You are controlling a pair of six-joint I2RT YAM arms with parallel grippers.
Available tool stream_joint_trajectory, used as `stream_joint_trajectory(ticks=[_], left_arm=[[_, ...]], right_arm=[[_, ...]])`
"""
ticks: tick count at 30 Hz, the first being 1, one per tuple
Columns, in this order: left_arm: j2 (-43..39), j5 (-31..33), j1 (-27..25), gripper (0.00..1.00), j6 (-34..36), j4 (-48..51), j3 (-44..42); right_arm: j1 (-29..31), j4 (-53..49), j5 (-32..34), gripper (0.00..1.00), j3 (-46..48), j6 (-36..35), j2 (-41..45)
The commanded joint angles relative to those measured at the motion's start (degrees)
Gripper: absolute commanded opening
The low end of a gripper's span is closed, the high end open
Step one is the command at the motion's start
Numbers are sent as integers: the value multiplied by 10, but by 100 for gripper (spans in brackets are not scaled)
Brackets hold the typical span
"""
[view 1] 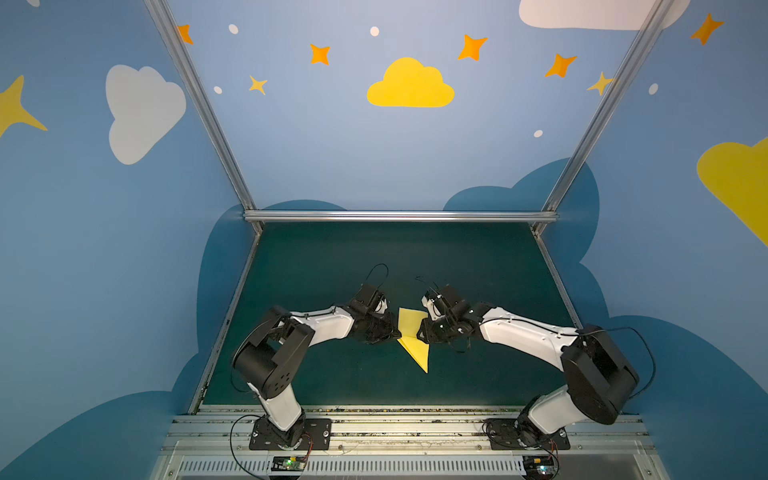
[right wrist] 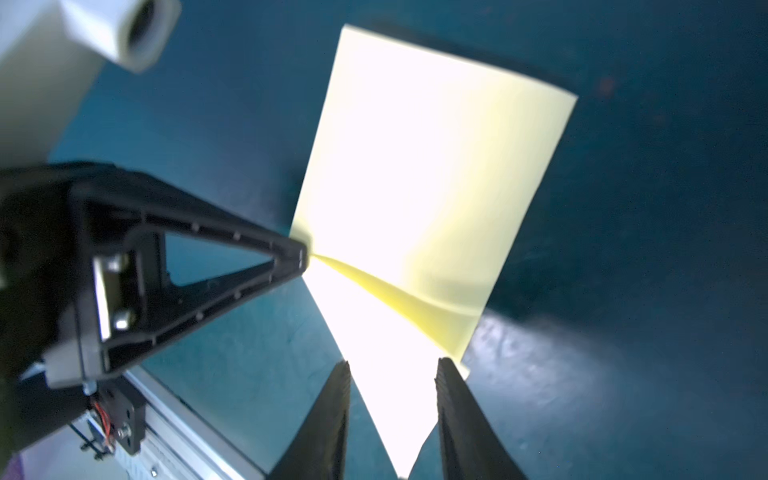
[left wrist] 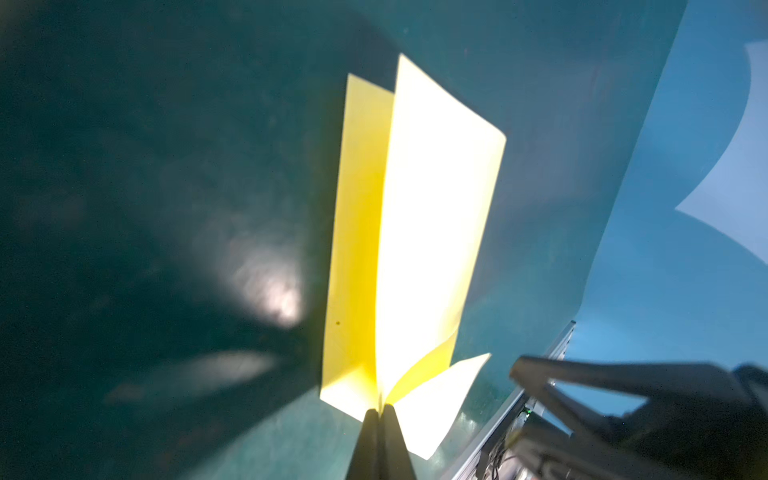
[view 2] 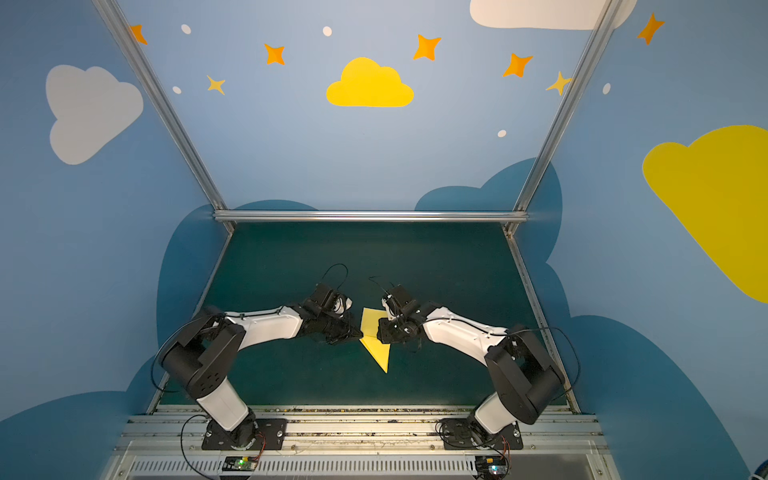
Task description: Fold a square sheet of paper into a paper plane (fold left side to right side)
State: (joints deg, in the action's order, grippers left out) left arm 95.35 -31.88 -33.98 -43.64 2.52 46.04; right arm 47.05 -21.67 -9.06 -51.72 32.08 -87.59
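Paper (view 1: 415, 349), part-folded, pointed: lower centre of frame in both top views, on bench (view 1: 332, 257). Left jaws: closed, pinching its crease, probably to anchor it. Right jaws: partly apart, straddling the pointed end, holding nothing.

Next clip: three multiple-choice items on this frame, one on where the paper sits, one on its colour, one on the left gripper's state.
1. Where is the folded paper?
A) at the far edge of the table
B) mid-table, between the left gripper and right gripper
C) at the table's near edge

2. What colour is it?
A) white
B) orange
C) pale yellow

3. The left gripper is:
A) shut on the paper
B) wide open above it
C) out of sight

Answers:
1 B, both top views show it between the grippers.
2 C, it is pale yellow in every view.
3 A, the left wrist view shows the fingers together on a fold.
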Motion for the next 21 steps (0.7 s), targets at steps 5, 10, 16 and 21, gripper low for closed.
stream_joint_trajectory(ticks=[5,10,16,21], left_arm=[[-95,81,-17,4,-91,39,-45],[-136,101,-24,4,-143,37,-75],[-151,108,-24,4,-142,56,-69],[-153,107,-24,4,-140,62,-62]], right_arm=[[95,-33,89,43,-22,14,-5],[144,-28,145,46,-36,29,-16],[186,-44,208,46,-69,44,-53],[202,-46,235,46,-82,58,-86]])
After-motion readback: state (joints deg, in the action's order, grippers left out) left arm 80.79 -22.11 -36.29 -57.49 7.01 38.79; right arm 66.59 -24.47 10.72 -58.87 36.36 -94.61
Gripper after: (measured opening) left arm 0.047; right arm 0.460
